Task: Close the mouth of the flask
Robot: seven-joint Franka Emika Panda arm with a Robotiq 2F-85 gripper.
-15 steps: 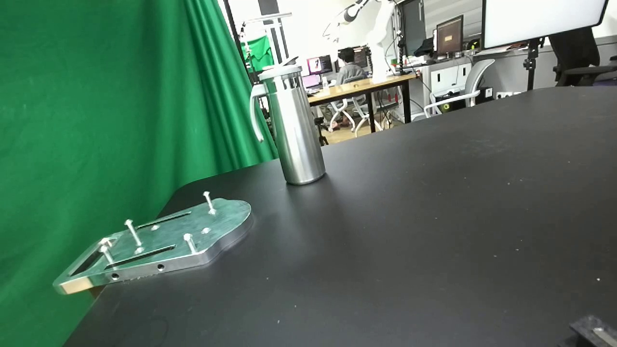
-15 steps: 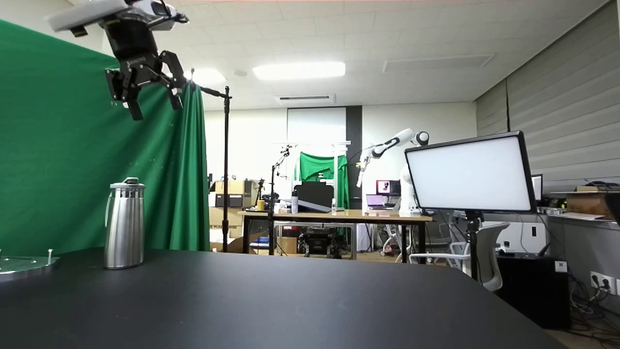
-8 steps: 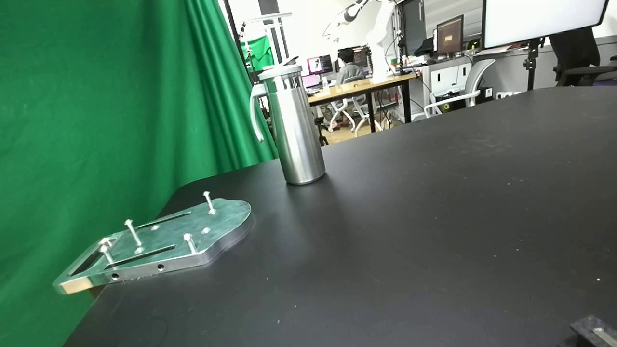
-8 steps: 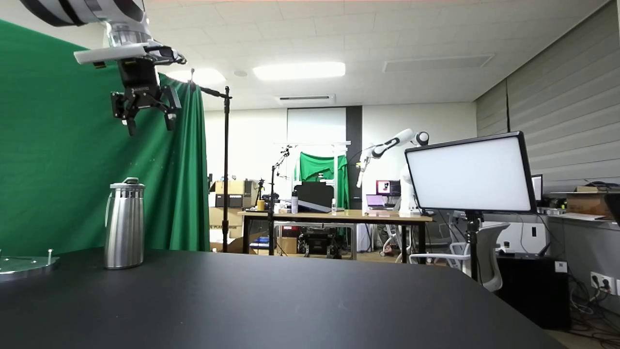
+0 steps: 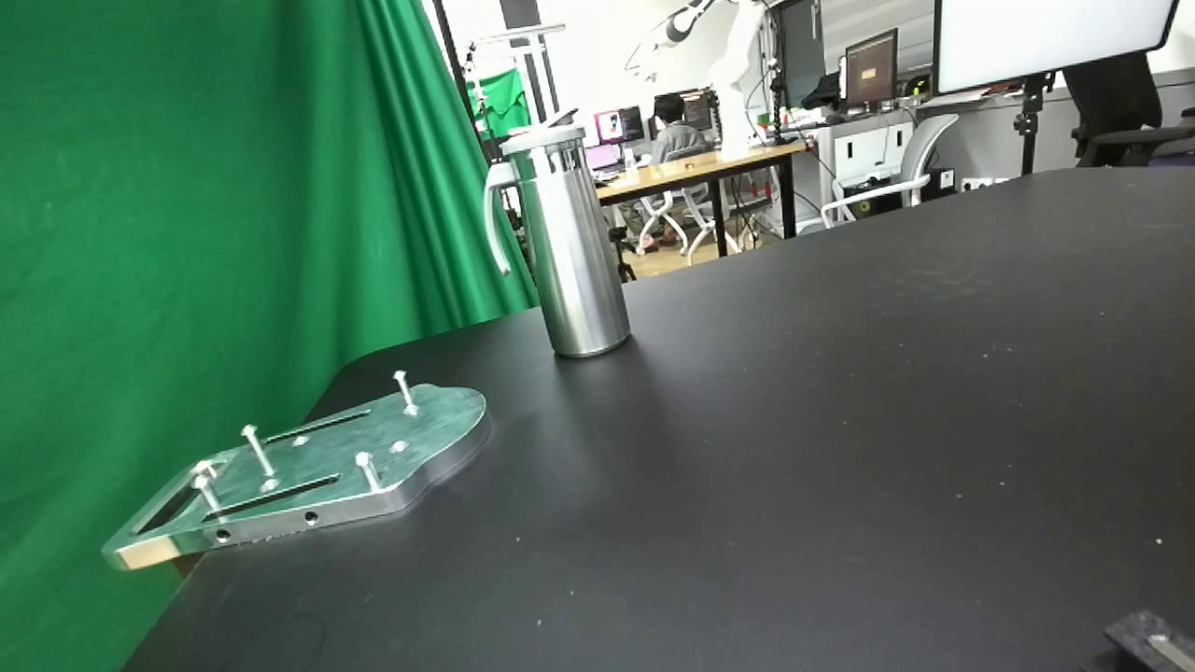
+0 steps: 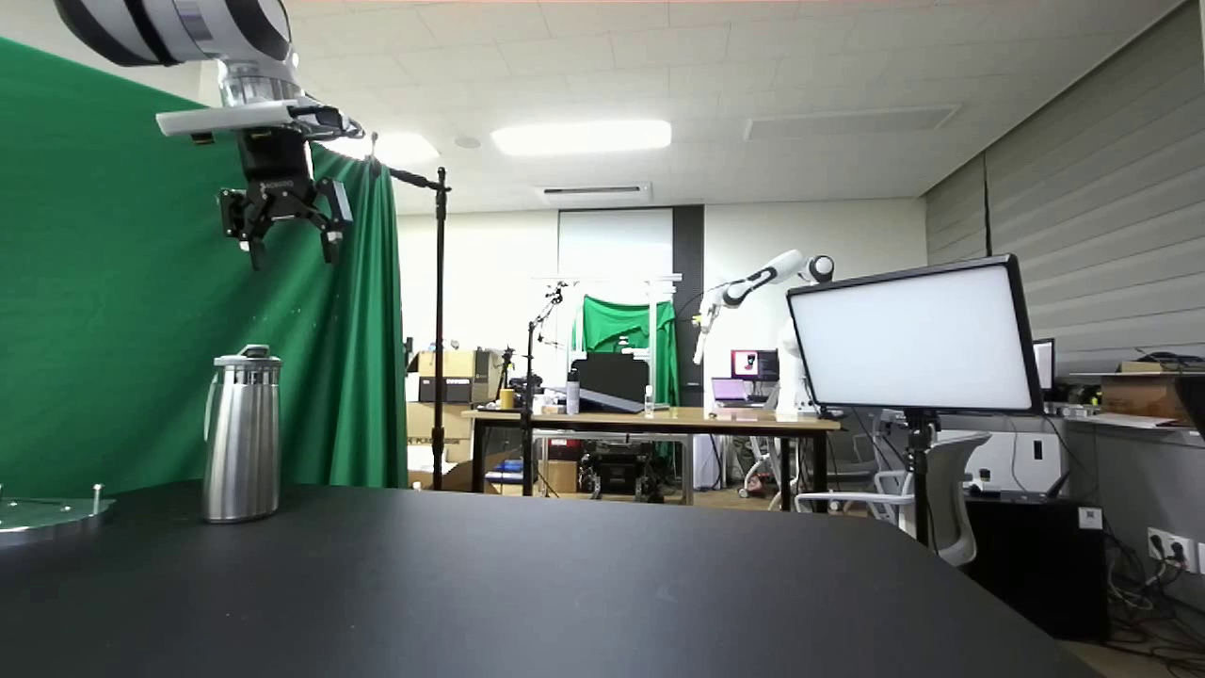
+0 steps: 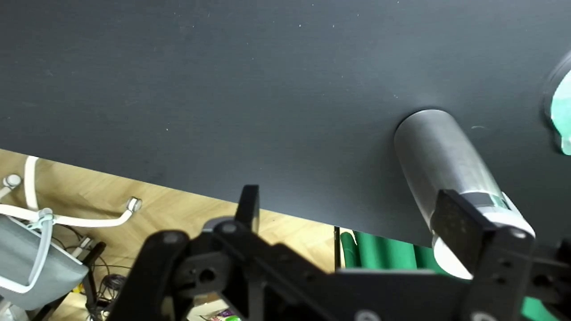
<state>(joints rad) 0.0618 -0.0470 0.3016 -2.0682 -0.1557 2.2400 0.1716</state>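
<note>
Flask (image 6: 243, 452): standing upright near the worktop's (image 6: 565, 584) edge, beside green curtain (image 6: 113, 311); flap (image 5: 562, 119) seemingly jutting from mouth (image 5: 543, 141). Gripper (image 6: 294, 252): hanging higher, jaws standing apart, holding nothing. Step: presumably pre-contact; next move probably calling for lowering, pressing flap down.

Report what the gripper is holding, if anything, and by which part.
Nothing is held: the gripper is open and empty, and the silver flask stands upright on the black table, apart from it.
</note>
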